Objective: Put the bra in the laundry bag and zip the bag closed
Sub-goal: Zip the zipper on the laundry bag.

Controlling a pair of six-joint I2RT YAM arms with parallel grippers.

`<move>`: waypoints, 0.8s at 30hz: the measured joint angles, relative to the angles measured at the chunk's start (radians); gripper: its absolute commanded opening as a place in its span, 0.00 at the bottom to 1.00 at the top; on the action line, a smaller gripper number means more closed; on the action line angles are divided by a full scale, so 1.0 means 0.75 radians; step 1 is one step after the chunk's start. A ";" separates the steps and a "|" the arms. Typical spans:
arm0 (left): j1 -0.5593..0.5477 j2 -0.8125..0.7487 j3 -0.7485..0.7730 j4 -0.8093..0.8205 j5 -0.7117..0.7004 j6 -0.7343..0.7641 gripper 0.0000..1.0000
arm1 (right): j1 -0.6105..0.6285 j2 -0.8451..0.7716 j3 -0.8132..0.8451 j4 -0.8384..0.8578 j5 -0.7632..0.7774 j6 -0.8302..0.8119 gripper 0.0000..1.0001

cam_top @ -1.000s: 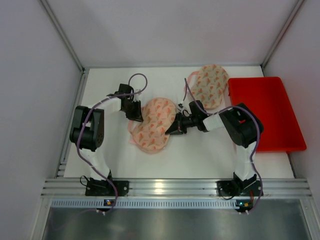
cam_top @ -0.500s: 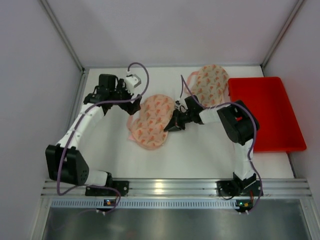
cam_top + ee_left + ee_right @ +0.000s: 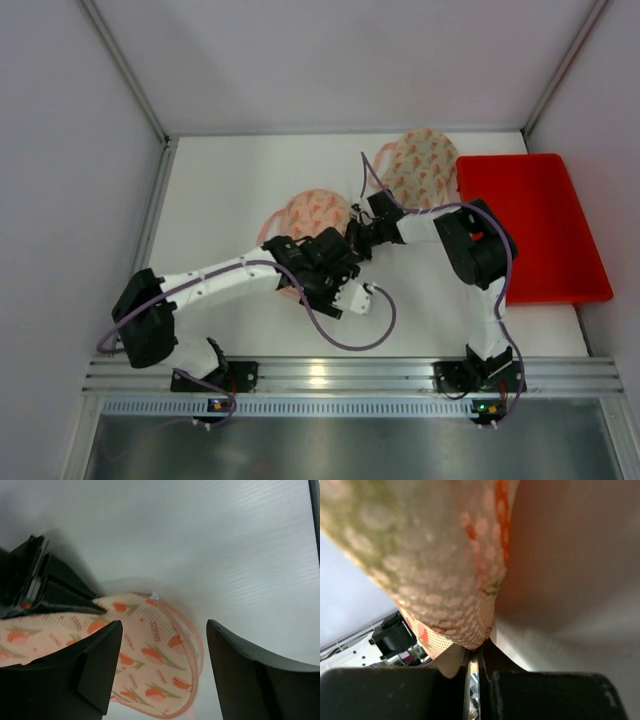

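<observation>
The laundry bag [image 3: 312, 213] is a peach mesh dome with an orange tulip print, lying mid-table. My right gripper [image 3: 353, 243] is shut on its right edge; the right wrist view shows the mesh [image 3: 435, 555] pinched at the jaws [image 3: 479, 652]. My left gripper [image 3: 335, 254] reaches across the bag's near side, open and empty. In the left wrist view the bag's rim [image 3: 150, 645] lies between the open fingers [image 3: 95, 665], with the right gripper [image 3: 35, 587] at left. A second peach printed laundry bag with pink trim lies at the back right.
A red tray [image 3: 530, 225] sits at the right edge of the white table [image 3: 220, 190]. The left arm's purple cable [image 3: 355, 335] loops onto the table in front of the bag. Metal frame posts stand at the back corners.
My left arm has swung from the bag's far left side round to its near side and now covers the bag's lower part. My right gripper keeps its hold on the bag's edge.
</observation>
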 measured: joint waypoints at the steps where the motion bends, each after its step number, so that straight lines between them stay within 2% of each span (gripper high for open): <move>1: -0.055 0.051 0.012 -0.020 -0.037 0.024 0.73 | 0.001 0.000 0.000 -0.003 0.002 -0.001 0.00; 4: -0.148 0.211 0.084 -0.067 -0.124 0.063 0.72 | 0.001 0.000 0.000 -0.011 0.009 -0.001 0.00; 9: -0.218 0.414 0.219 -0.113 -0.270 0.101 0.72 | 0.007 -0.002 0.000 -0.021 0.019 -0.001 0.00; 24: -0.263 0.635 0.358 -0.286 -0.513 0.120 0.69 | 0.053 -0.016 0.000 -0.025 0.022 0.015 0.00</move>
